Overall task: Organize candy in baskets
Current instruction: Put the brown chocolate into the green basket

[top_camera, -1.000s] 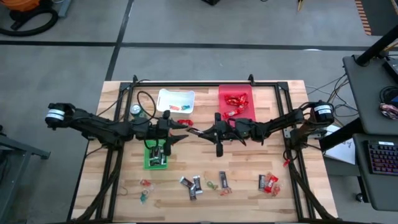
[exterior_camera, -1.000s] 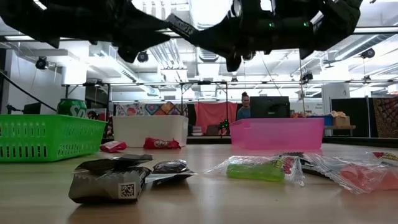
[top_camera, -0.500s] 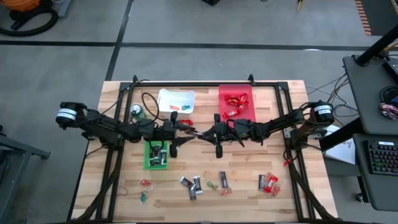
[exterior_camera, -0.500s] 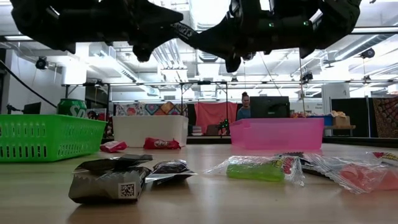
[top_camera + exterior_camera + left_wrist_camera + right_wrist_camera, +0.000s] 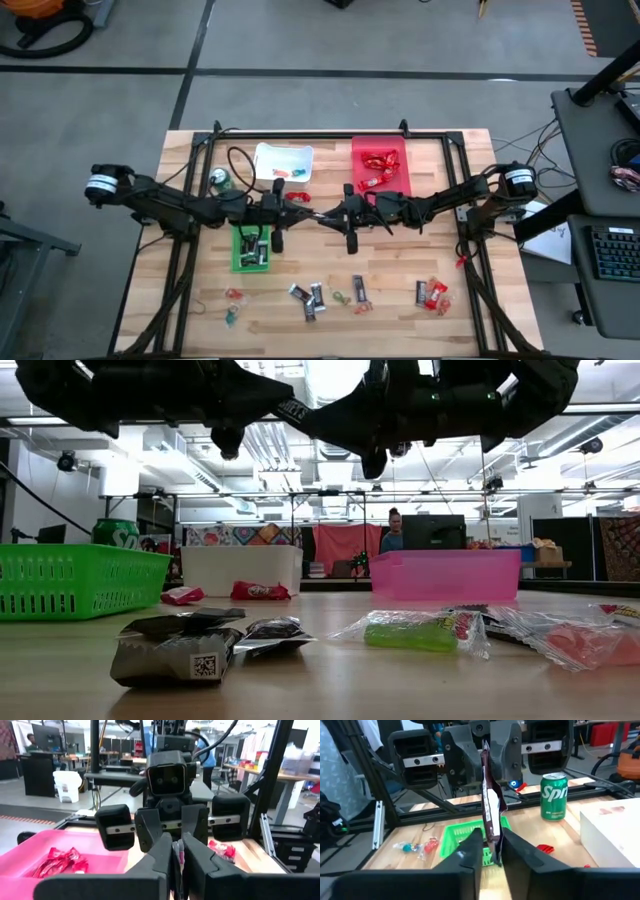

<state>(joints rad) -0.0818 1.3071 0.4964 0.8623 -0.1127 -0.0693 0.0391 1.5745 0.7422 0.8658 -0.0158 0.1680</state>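
High over the table's middle my two grippers meet tip to tip. A dark maroon wrapped candy bar (image 5: 489,805) spans the gap between them. My left gripper (image 5: 305,213) is shut on the bar's far end. My right gripper (image 5: 491,845) stands slightly open, with one finger on each side of the bar's near end. Below are the white basket (image 5: 283,160), the red basket (image 5: 380,165) with red candies, and the green basket (image 5: 250,250) with dark bars. More candy (image 5: 315,297) lies along the near edge. My left gripper pinches the end of the bar (image 5: 484,751) that faces it between its two fingers (image 5: 465,750), coming level from the table's left. The bar stands on edge, lifted well clear of the table. My right gripper's fingers (image 5: 512,852) flank the bar's other end; I cannot tell whether they touch it.
A green drink can (image 5: 218,179) stands left of the white basket. Red candies (image 5: 298,197) lie in front of the white basket. More wrapped pieces lie at the near left (image 5: 232,300) and near right (image 5: 430,293). A black frame (image 5: 330,133) runs around the table.
My left gripper has moved toward the table's right, up to my right gripper, and its spread fingers have shut on the bar's end. The right arm has kept its place.
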